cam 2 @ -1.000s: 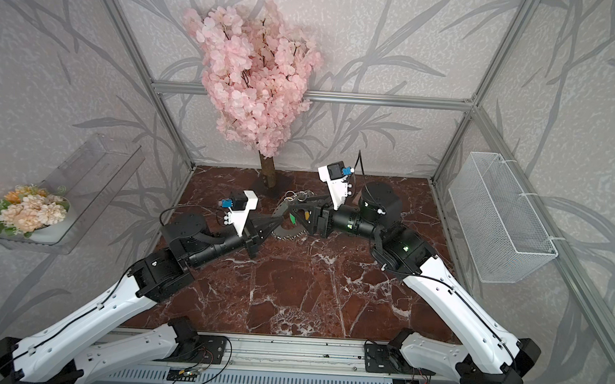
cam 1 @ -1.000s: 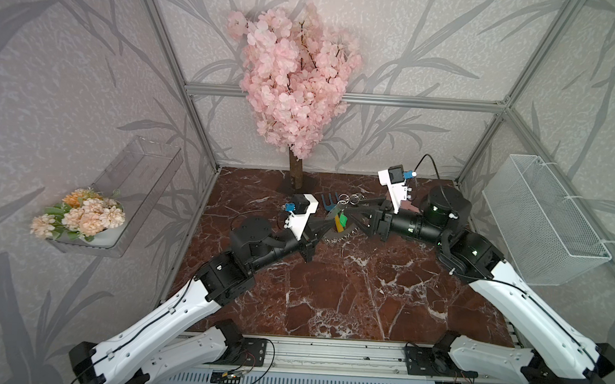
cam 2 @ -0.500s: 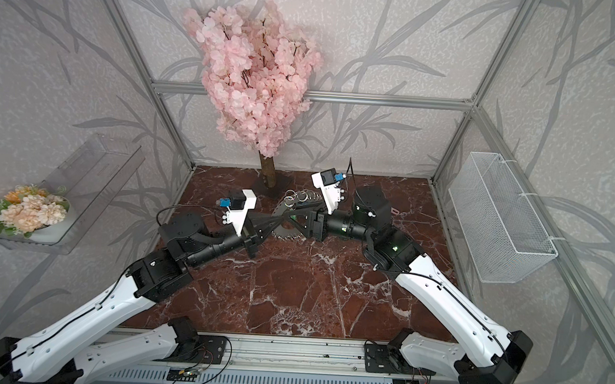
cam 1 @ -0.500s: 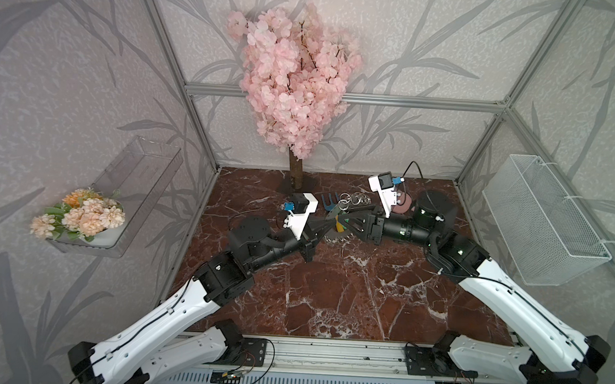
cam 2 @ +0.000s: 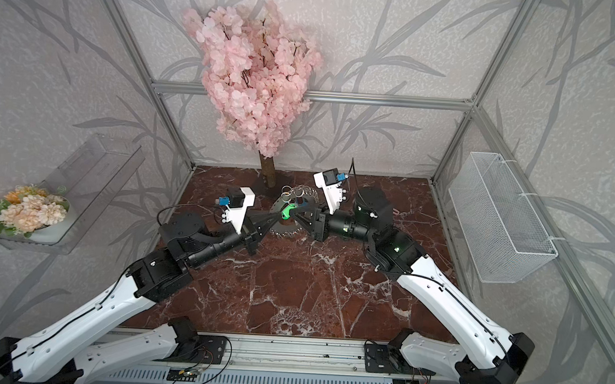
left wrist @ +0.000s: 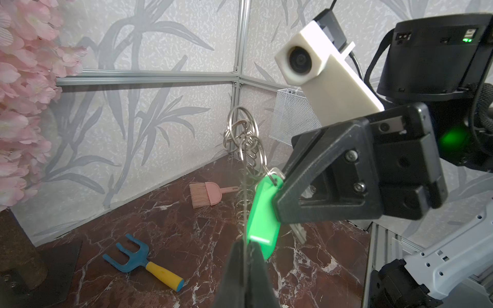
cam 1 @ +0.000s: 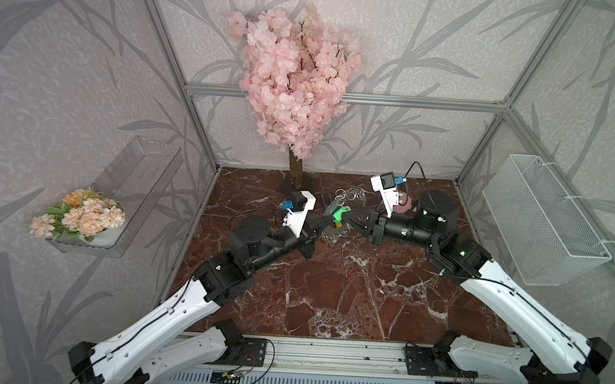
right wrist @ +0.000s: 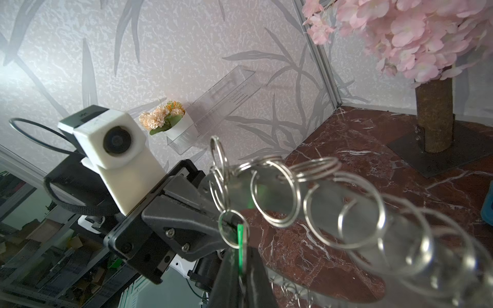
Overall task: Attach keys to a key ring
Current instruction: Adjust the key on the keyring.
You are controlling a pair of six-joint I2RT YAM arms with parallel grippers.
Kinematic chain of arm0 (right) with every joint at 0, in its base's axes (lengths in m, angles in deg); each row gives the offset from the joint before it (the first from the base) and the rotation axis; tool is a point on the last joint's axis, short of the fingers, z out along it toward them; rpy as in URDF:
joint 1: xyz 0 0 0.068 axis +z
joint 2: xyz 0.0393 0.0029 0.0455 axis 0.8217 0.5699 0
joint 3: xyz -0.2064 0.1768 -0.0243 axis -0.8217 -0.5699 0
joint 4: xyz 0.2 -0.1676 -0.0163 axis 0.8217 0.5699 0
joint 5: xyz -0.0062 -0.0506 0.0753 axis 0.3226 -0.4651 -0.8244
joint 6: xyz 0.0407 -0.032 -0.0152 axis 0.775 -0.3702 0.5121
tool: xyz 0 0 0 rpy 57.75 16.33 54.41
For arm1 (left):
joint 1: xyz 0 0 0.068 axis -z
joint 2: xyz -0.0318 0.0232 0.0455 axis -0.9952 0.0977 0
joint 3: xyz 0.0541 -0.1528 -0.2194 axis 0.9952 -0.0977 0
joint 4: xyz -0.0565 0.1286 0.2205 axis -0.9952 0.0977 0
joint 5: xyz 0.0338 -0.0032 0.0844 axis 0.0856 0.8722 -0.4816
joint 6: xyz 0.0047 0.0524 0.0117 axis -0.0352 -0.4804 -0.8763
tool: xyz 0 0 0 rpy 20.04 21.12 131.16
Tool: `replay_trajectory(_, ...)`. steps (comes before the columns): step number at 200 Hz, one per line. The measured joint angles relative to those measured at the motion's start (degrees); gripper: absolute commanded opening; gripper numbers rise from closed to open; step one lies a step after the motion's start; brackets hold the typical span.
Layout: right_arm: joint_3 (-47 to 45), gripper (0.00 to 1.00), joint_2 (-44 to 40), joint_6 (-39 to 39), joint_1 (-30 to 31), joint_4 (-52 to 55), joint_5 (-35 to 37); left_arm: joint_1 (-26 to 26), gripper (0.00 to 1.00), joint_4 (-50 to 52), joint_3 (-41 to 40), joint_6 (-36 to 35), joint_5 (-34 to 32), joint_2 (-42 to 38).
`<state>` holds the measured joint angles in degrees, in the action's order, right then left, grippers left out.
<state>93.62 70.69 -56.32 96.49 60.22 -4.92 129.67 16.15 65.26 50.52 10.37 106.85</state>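
1. The left gripper (left wrist: 244, 256) is clamped tight on the rim of the key ring (right wrist: 330, 197). It holds the grey disc edge-on between the two arms, up off the marble tabletop (cam 1: 329, 293).
2. The right gripper (right wrist: 240, 258) has its jaws pinched together on the key (left wrist: 262, 213), gripping the green tag (cam 2: 287, 210) right against the disc's fringe of split rings (right wrist: 274, 202).
3. A blue-and-yellow toy fork (left wrist: 141, 260) and a pink brush (left wrist: 205, 194) lie on the marble, apart from each other.

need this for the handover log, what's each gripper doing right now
Left gripper: closed, holding the key ring by its rim.
Right gripper: closed, holding the key by its green tag.
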Motion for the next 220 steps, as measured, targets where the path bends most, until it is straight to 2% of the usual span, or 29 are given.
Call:
replay_trajectory(34,0.76,0.0,-1.25,-1.18,0.09,1.84,0.72,0.04,0.0,0.39,-0.02,-0.28,-0.98,0.0)
replay_trajectory(127,8.17,0.0,0.0,-6.34,0.09,11.87,2.69,0.55,0.0,-2.29,-3.91,-2.69,-0.74,-1.14)
replay_trajectory(136,8.79,0.0,0.26,-6.62,0.09,12.41,2.67,0.52,0.02,-2.62,-3.91,-2.64,-0.76,-1.14)
replay_trajectory(141,9.05,0.0,0.37,-6.78,0.09,12.72,2.64,0.52,0.05,-2.82,-3.91,-2.64,-0.79,-1.14)
replay_trajectory(149,9.46,0.0,0.55,-6.95,0.09,13.05,2.62,0.52,0.15,-3.08,-3.91,-2.58,-0.81,-1.14)
replay_trajectory(162,10.34,0.0,0.76,-7.19,0.07,13.55,2.6,0.44,0.48,-3.37,-3.91,-2.05,-1.51,-1.14)
replay_trajectory(179,11.91,0.0,1.01,-7.61,0.07,15.06,2.62,0.26,0.67,-3.93,-3.91,-1.68,-2.78,-1.14)
replay_trajectory(189,13.16,0.0,1.27,-8.09,0.04,15.98,2.62,0.07,0.72,-4.07,-3.91,-1.07,-3.45,-1.14)
replay_trajectory(220,17.66,0.0,2.4,-9.99,0.04,18.73,2.54,0.02,0.72,-4.24,-4.07,-1.03,-5.29,-1.2)
